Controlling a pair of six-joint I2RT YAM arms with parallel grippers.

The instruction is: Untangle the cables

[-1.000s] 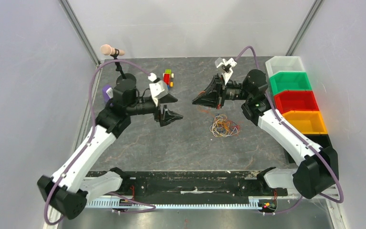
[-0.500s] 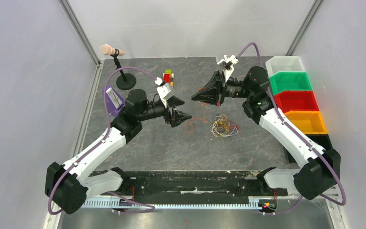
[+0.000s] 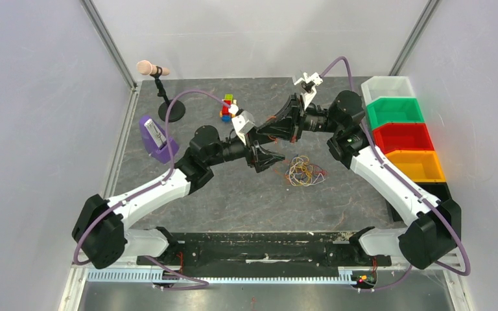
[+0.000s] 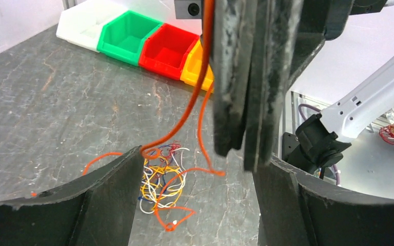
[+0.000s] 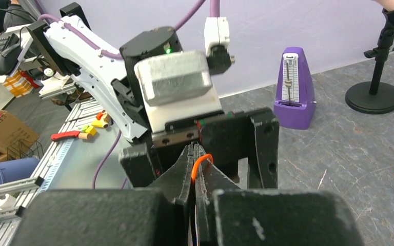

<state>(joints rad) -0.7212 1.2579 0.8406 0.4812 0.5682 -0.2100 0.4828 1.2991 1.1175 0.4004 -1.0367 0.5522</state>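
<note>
The cables (image 3: 305, 170) are a small bunch of thin orange, yellow, white, blue and red loops on the dark table, right of centre; they also show in the left wrist view (image 4: 161, 185). My right gripper (image 3: 264, 133) is shut on one orange cable (image 5: 201, 165), which shows pinched between its fingertips in the right wrist view (image 5: 194, 154). That orange cable (image 4: 195, 92) hangs down from it to the bunch and touches my left gripper's left finger (image 4: 107, 200). My left gripper (image 3: 267, 146) is open, with the right gripper's shut fingers (image 4: 246, 77) between its jaws.
A purple metronome (image 3: 156, 138) and a microphone on a stand (image 3: 162, 91) are at the far left. Toy blocks (image 3: 227, 107) lie at the back. A row of white, green, red and yellow bins (image 3: 402, 133) lines the right edge.
My left arm has swung right and forward until its open jaws straddle the right gripper's tip. The right gripper has barely moved.
</note>
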